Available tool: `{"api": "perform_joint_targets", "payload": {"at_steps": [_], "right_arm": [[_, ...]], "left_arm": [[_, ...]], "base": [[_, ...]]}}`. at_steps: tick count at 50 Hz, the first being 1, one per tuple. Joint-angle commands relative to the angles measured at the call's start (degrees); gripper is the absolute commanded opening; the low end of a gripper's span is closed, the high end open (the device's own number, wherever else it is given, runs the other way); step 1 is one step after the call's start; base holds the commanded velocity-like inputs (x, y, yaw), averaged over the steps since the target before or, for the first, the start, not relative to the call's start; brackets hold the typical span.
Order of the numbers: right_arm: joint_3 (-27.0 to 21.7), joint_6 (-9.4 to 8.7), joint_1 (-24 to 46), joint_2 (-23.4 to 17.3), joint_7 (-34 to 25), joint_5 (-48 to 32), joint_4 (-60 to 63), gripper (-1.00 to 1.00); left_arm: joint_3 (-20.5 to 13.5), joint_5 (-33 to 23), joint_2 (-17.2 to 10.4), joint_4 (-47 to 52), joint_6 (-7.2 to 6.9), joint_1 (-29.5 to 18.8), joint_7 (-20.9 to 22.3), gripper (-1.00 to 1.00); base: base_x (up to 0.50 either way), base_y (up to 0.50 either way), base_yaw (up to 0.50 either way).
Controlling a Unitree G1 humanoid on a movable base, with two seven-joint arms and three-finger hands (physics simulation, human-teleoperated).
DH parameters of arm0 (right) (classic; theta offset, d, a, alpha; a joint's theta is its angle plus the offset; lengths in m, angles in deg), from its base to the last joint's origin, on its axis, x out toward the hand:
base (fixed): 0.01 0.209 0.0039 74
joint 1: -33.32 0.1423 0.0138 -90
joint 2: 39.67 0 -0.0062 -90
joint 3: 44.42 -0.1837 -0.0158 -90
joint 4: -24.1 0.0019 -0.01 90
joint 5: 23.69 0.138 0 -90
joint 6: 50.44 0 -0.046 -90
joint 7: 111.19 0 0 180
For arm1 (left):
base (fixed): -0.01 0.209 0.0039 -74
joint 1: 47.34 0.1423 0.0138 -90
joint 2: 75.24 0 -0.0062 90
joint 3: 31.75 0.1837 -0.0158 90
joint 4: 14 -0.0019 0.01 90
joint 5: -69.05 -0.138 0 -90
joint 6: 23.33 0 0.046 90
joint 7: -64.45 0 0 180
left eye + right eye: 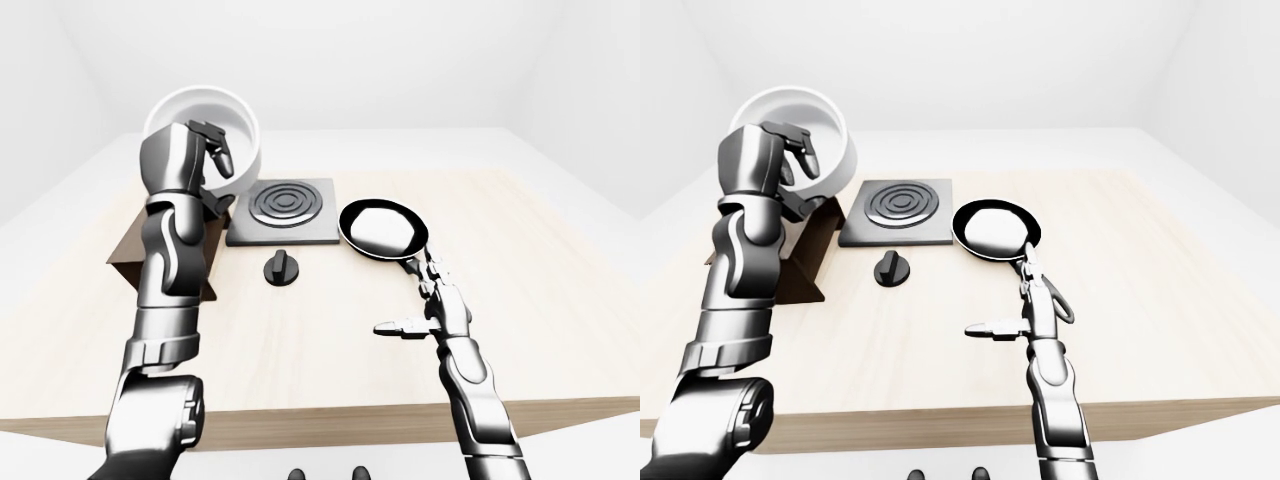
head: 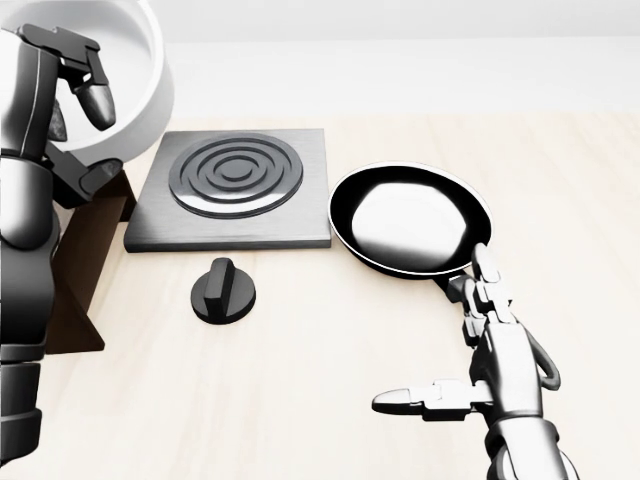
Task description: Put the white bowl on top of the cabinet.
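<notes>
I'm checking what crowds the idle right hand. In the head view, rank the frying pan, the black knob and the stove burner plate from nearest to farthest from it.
From the right hand:
1. Frying pan, just above it.
2. Black knob, to its left.
3. Stove burner plate, up and left, farthest.
</notes>
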Motion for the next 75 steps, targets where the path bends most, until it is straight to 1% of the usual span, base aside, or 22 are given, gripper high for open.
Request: {"api": "perform_joint_targets", "payload": {"at_steps": [1, 4, 10, 13, 15, 18, 22, 25, 27, 29, 34, 37, 42, 52, 61, 75], "right_arm": [[0.1, 0.29, -0.1, 0.1, 0.4, -0.3, -0.1, 1.0], [0.3, 0.54, -0.1, 0.1, 0.5, -0.6, -0.3, 1.0], [0.3, 0.49, -0.4, 0.1, 0.6, -0.6, 0.2, 1.0], [0.2, 0.39, -0.4, 0.1, 0.5, -0.5, 0.4, 1.0], [0.1, 0.45, -0.3, 0.1, 0.5, -0.5, 0.3, 1.0], [0.2, 0.61, -0.1, 0.1, 0.7, -0.7, -0.1, 1.0], [0.2, 0.56, -0.3, 0.1, 0.8, -0.7, 0.3, 1.0], [0.2, 0.59, -0.3, 0.1, 0.8, -0.7, 0.2, 1.0], [0.1, 0.4, -0.5, 0.1, 0.7, -0.6, 0.6, 1.0], [0.2, 0.59, -0.5, 0.2, 0.8, -0.7, 0.6, 1.0], [0.1, 0.5, -0.6, 0.2, 0.8, -0.6, 0.7, 1.0], [0.3, 0.73, -0.3, 0.2, 0.9, -0.8, 0.2, 1.0], [0.3, 0.73, -0.4, 0.2, 1.0, -0.9, 0.3, 1.0], [0.3, 0.82, -0.4, 0.2, 1.0, -0.9, 0.2, 1.0], [0.3, 0.98, -0.3, 0.2, 1.0, -0.9, -0.1, 1.0], [0.5, 1.0, -0.5, 0.2, 1.1, -1.1, 0.2, 1.0]], "left_arm": [[-2.2, 6.7, -4.4, -5.5, 0.0, -3.8, -7.3, -1.0], [-2.5, 8.4, -5.5, -6.5, 0.0, -4.1, -8.6, -1.0], [-3.0, 11.5, -7.3, -12.1, 0.0, -5.8, -11.7, -1.0], [-3.5, 13.8, -8.1, -17.0, 0.0, -7.0, -14.9, -1.0], [-3.3, 14.6, -8.3, -18.6, 0.0, -7.3, -15.9, -1.0], [-3.2, 16.4, -8.8, -23.2, 0.0, -8.0, -18.6, -1.0], [-2.8, 17.7, -9.5, -26.1, 0.0, -8.7, -20.3, -1.0], [-2.7, 18.1, -9.6, -26.6, 0.0, -8.8, -20.6, -1.0], [-2.8, 18.7, -10.2, -29.1, 0.0, -9.4, -22.0, -1.0], [-3.0, 19.5, -10.8, -32.0, 0.0, -10.1, -23.1, -1.0], [-2.9, 21.0, -11.7, -37.0, 0.0, -11.3, -25.1, -1.0], [-2.7, 22.2, -12.4, -41.7, 0.0, -12.7, -25.3, -1.0], [-2.3, 23.5, -12.9, -45.4, 0.0, -13.4, -25.3, -1.0], [-1.6, 23.9, -12.9, -46.3, 0.0, -13.3, -25.3, -1.0], [-1.3, 24.7, -12.6, -51.8, 0.0, -13.8, -25.3, -1.0], [-1.0, 25.3, -12.6, -53.0, 0.0, -13.6, -25.3, -1.0]], "base": [[0.0, 0.0, 0.0], [0.0, 0.0, 0.0], [0.0, 0.0, 0.0], [0.0, 0.0, 0.0], [0.0, 0.0, 0.0], [0.0, 0.0, 0.0], [0.0, 0.0, 0.0], [0.0, 0.0, 0.0], [0.0, 0.0, 0.0], [0.0, 0.0, 0.0], [0.0, 0.0, 0.0], [0.0, 0.0, 0.0], [0.0, 0.0, 0.0], [0.0, 0.0, 0.0], [0.0, 0.0, 0.0], [0.0, 0.0, 0.0]]}}
